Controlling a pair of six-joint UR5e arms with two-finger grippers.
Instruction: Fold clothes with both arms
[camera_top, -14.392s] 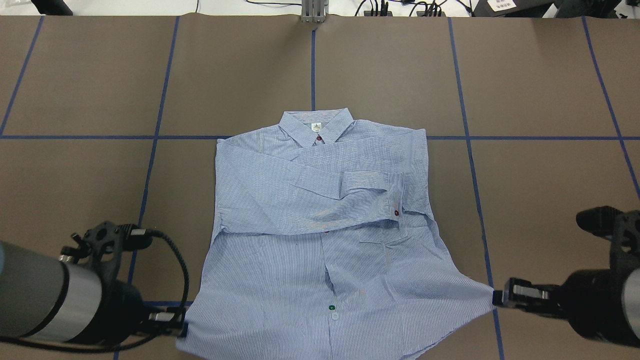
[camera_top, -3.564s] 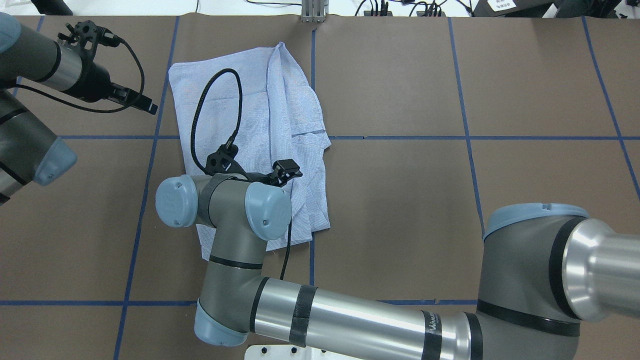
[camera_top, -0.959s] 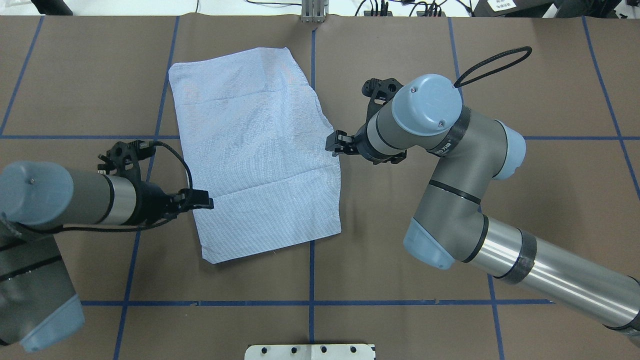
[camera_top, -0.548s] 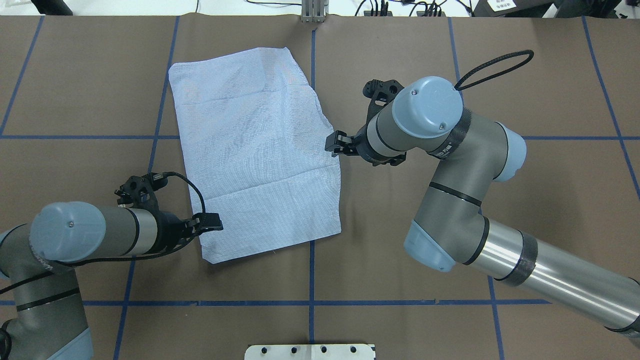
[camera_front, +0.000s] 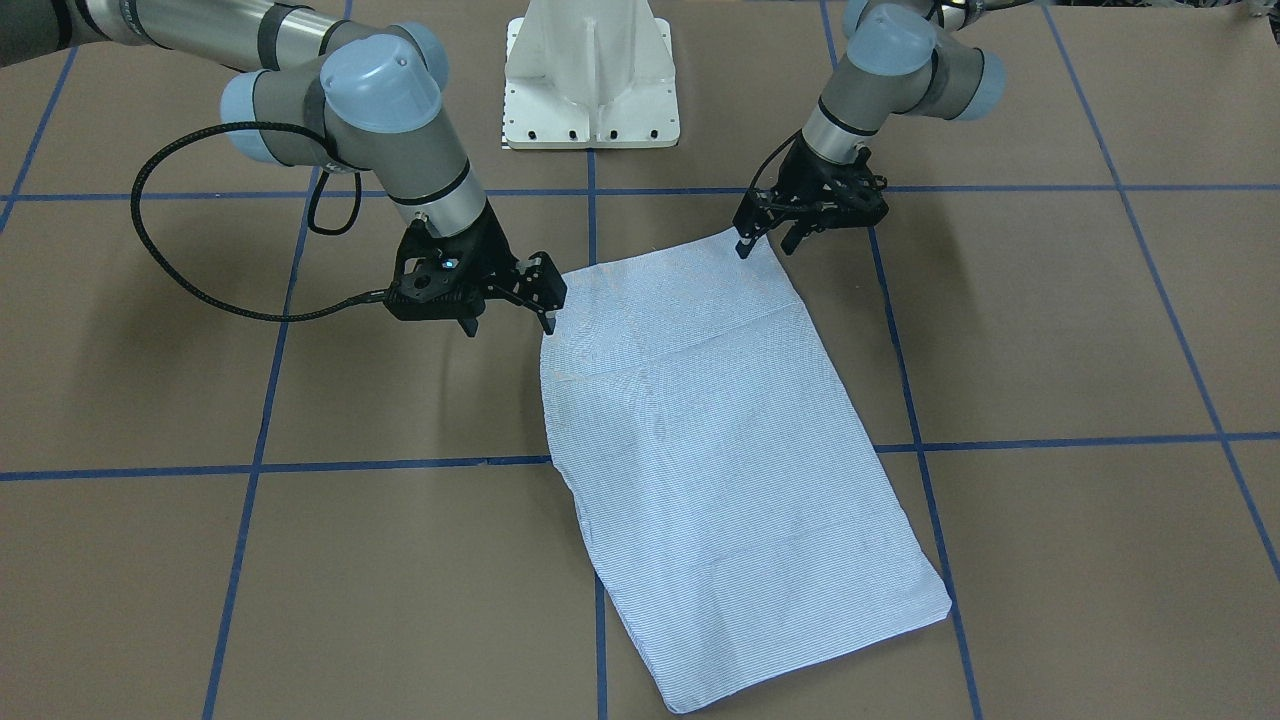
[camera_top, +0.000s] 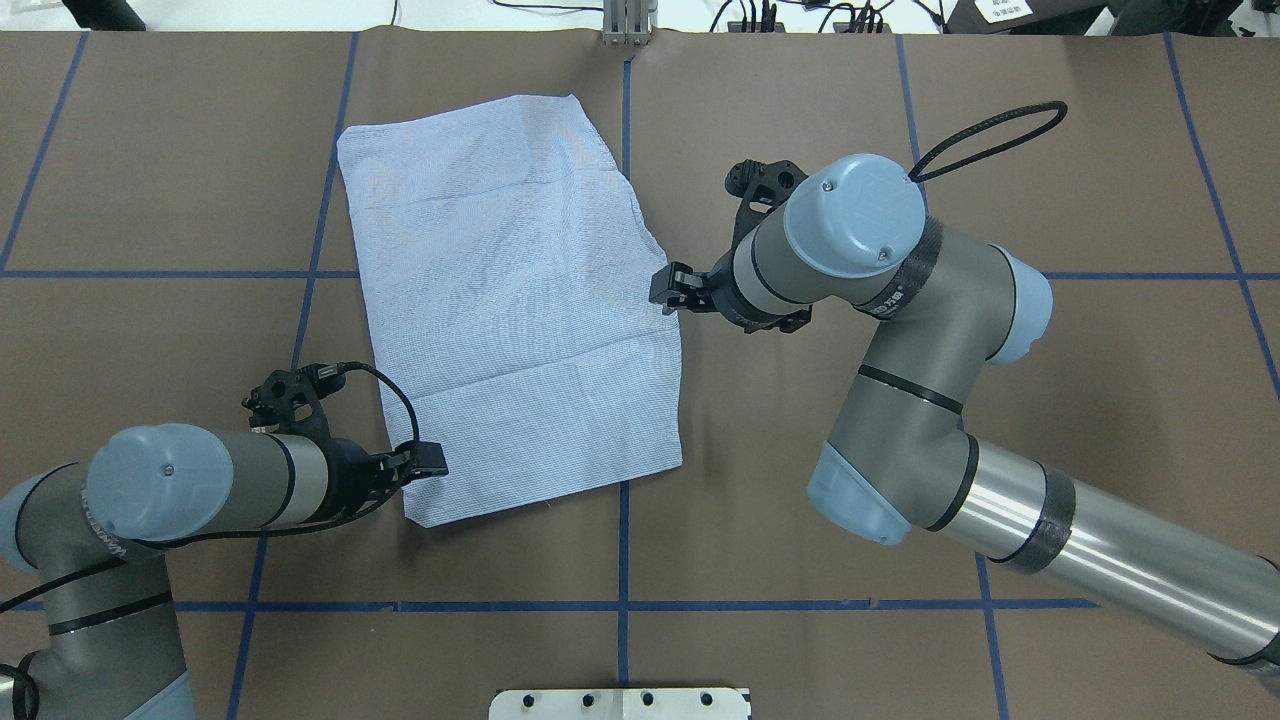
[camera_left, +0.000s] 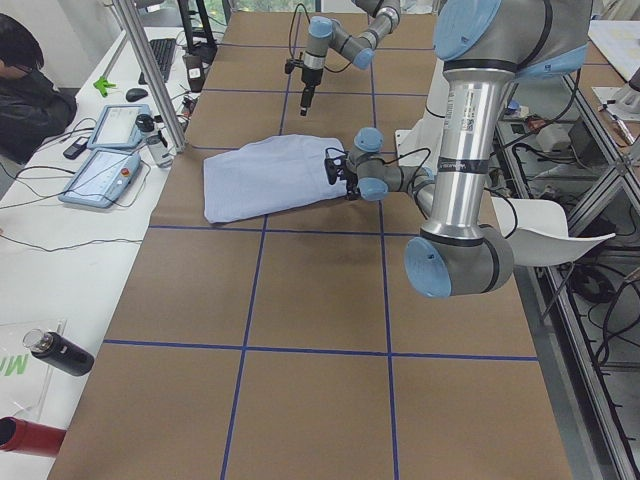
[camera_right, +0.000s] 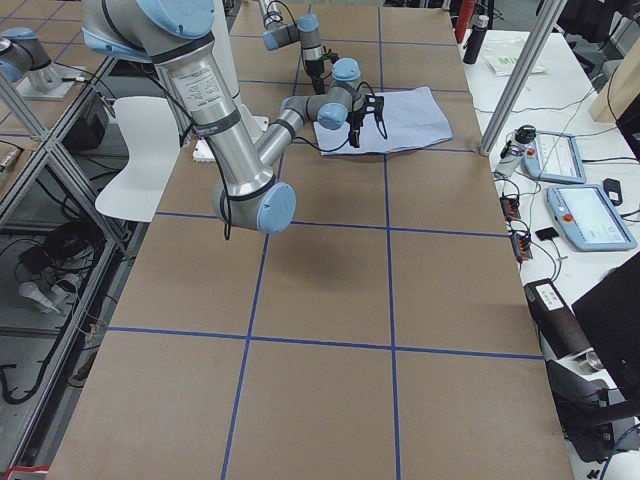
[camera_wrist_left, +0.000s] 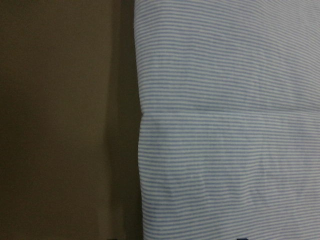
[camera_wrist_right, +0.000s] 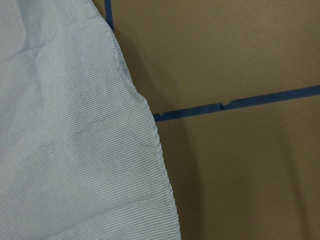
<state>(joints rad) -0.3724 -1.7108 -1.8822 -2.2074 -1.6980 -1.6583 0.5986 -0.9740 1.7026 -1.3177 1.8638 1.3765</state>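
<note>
Surface: brown paper-covered table (camera_top: 900, 450) marked with a blue tape grid; white pedestal base (camera_front: 590, 80) at the near edge.
Garment: light blue striped shirt (camera_top: 510, 300), folded into one long flat panel, lying left of the centre line and slightly skewed, running from mid-table toward the far edge; collar and buttons hidden.
Left end: left gripper (camera_top: 428, 462) at the panel's near-left corner, fingers spread with nothing between them; touching the cloth or just beside it, cannot tell which.
Right end: right gripper (camera_top: 667, 289) by the right-hand edge, farther along than the near-right corner, fingers likewise spread and empty; height above the cloth unclear.
Step, as judged: lining up a two-point pinch for another fold.
Risk, layers: a shallow pinch likely catches only the top layer, so the earlier folds peel open on the lift.
Risk, skew: grasp points sit unevenly along the panel, so the cloth may twist or land crooked.
Risk, drag: a fingertip pressed too low could snag the paper, or shove the panel instead of gripping it.
Risk, timing: one side closing or rising first would pull the cloth out of the other.
Count: one shirt, two arms, two grippers, one pedestal base.
</note>
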